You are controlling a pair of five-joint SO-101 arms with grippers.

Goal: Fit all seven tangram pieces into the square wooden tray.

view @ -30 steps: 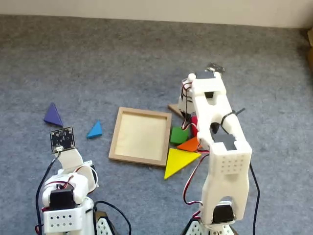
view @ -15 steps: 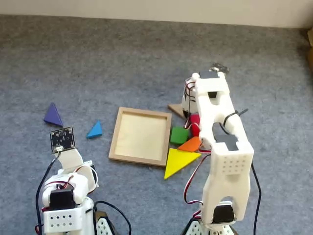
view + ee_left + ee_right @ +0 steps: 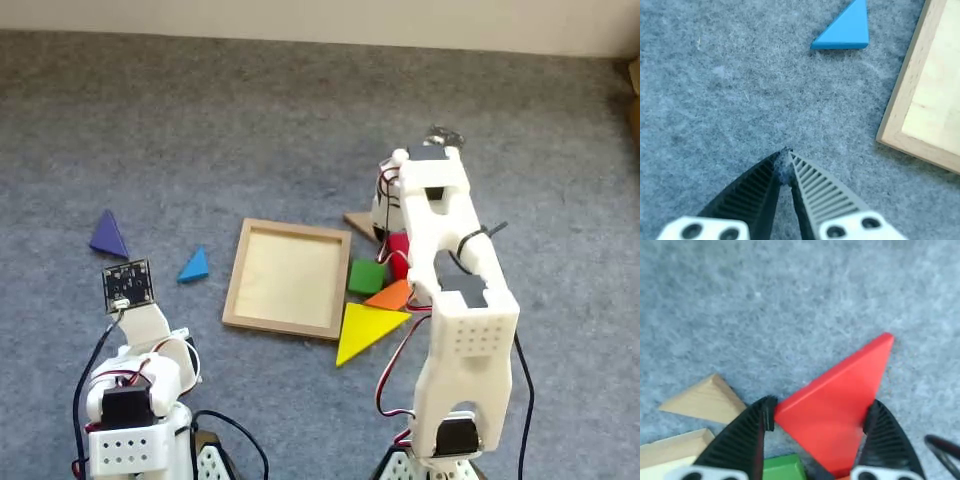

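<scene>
Right end effector [image 3: 821,408] first: from my right wrist, its fingers are closed on the red triangle [image 3: 837,400], which lies flat on the carpeted counter [image 3: 790,300]. They press it. A plain wooden triangle [image 3: 705,400] and the green square [image 3: 785,466] lie beside it, by a corner of the square wooden tray [image 3: 670,447].

From my left wrist, the left end effector [image 3: 788,154] is closed on nothing, tips together above the carpet, near the tray's rim [image 3: 907,100]. The blue triangle [image 3: 845,31] lies beyond it.

From high up, the tray [image 3: 234,278] holds no pieces. Green, orange piece [image 3: 388,294] and yellow triangle [image 3: 366,328] crowd one side of it; blue and the purple triangle [image 3: 108,234] lie off the opposite side.
</scene>
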